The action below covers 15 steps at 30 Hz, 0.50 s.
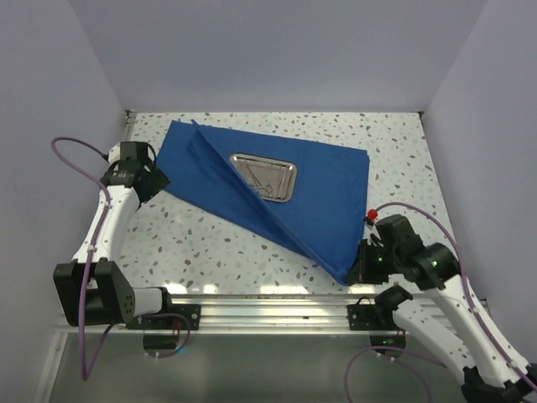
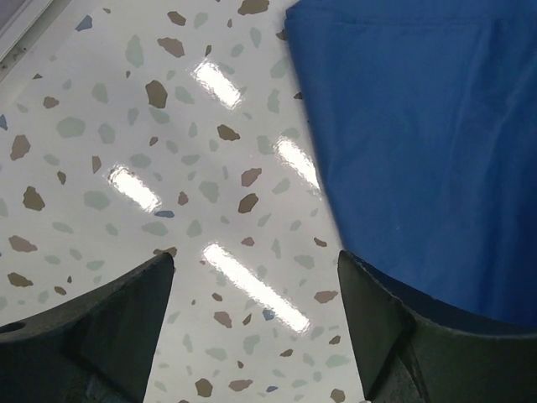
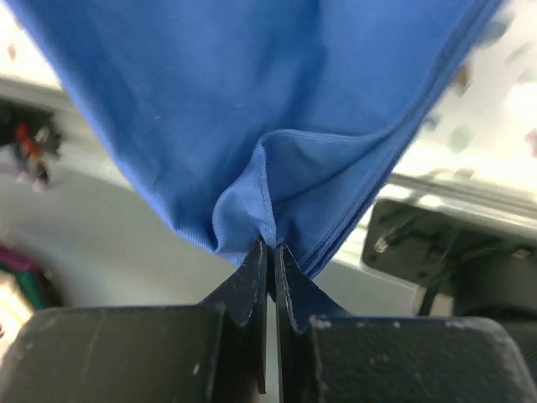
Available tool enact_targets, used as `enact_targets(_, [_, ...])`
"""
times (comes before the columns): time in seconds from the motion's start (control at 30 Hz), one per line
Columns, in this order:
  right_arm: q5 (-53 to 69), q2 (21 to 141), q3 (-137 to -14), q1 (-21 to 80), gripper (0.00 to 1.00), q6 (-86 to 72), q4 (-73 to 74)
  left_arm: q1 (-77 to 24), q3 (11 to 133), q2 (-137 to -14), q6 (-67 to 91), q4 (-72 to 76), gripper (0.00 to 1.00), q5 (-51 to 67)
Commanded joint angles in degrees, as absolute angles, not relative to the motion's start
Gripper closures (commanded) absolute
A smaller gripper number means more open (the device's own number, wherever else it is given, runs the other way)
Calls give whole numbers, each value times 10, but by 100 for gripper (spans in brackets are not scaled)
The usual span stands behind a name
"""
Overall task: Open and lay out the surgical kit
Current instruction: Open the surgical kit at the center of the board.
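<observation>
The left gripper (image 1: 153, 180), jaws spread, hovers over the table (image 1: 193, 243) just beside the wrap (image 1: 331, 189), apparently placed to take its left edge. The wrap lies mid-table, partly unfolded, with the tray (image 1: 263, 177) exposed on it. The right gripper (image 1: 362, 259), jaws pinching the near corner, holds a fold raised, probably to draw it open.

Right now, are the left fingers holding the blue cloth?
No, the left fingers stand open, with only table between them, not the blue cloth.
</observation>
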State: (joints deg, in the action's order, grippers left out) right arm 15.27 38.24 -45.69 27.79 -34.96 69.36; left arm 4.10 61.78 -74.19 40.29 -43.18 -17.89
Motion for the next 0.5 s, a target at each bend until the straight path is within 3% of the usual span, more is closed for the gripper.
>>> enact_targets(0.0, [204,346,-448,316,100,-424,908,41,614,-754,427,-378,17,-179])
enact_targets(0.23, [154,508,-362,318,100,-316,864,-14,669,-833,455,-251,18,-125])
enact_targets(0.47, [158,524,-374,319,100,-316,845,-83,808,-1040,489,-235,20,-77])
